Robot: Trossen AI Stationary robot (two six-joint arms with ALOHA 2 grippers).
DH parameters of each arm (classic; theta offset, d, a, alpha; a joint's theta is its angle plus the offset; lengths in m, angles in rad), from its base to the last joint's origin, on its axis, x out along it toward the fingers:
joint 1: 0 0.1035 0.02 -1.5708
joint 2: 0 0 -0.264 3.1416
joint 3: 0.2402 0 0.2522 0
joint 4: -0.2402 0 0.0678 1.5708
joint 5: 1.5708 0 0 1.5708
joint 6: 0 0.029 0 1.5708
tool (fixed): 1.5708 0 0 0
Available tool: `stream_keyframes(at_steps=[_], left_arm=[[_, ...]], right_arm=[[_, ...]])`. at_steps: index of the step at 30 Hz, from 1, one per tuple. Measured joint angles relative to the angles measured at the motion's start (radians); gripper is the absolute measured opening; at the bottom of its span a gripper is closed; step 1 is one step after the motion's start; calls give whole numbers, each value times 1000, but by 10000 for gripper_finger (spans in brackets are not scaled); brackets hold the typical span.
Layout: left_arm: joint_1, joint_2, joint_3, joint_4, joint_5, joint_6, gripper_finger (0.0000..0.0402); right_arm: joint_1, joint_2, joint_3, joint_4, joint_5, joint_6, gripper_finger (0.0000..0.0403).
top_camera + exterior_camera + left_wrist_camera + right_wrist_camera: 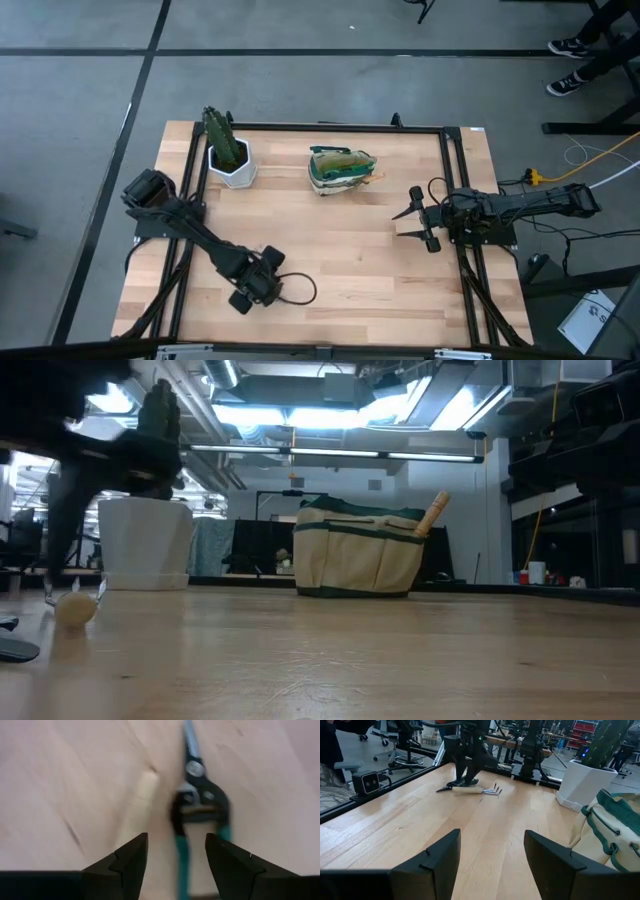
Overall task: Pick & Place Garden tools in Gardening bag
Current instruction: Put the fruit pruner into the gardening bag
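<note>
Where the left gripper (176, 857) points down at the table (340, 260), its fingers (131, 860) stand apart w/ nothing gripped; the shears (200, 805) lie on the wood just beyond and partly between the tips, one teal-edged handle running down into the gap. A pale wooden handle, the rake (140, 807), lies beside the shears, off the one finger. Only the left wrist view shows this; from the high view the left gripper (258, 283) covers both tools, near the table's front edge. The right wrist view sees them from afar: rake (477, 791) w/ prongs toward the pot, shears (451, 786) beside it, under the left arm.

Right gripper (420, 218) hovers at the table's right side, fingers (432, 865) wide, empty. The bag (342, 170) stands well apart from both, at table's back-centre, beside the white pot (232, 165). Low view shows a wooden handle (432, 515) sticking out of the bag (355, 555).
</note>
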Motion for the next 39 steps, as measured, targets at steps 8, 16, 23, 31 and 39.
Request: stream_keyframes(at_steps=[8, 16, 23, 31, 39], left_arm=[[-142, 0, 4, -31, 45, -154, 192], [-220, 0, 3, -89, -158, -267, 181], [-226, 3, 1, -94, -159, -327, 176], [-232, 4, -80, 25, -114, -327, 162], [-232, 0, -110, 36, -111, -279, 92]], right_arm=[[0, 0, 0, 0, 0, 0, 219], [0, 0, 0, 0, 0, 0, 219], [0, 0, 0, 0, 0, 0, 219], [0, 0, 0, 0, 0, 0, 219], [0, 0, 0, 0, 0, 0, 219]])
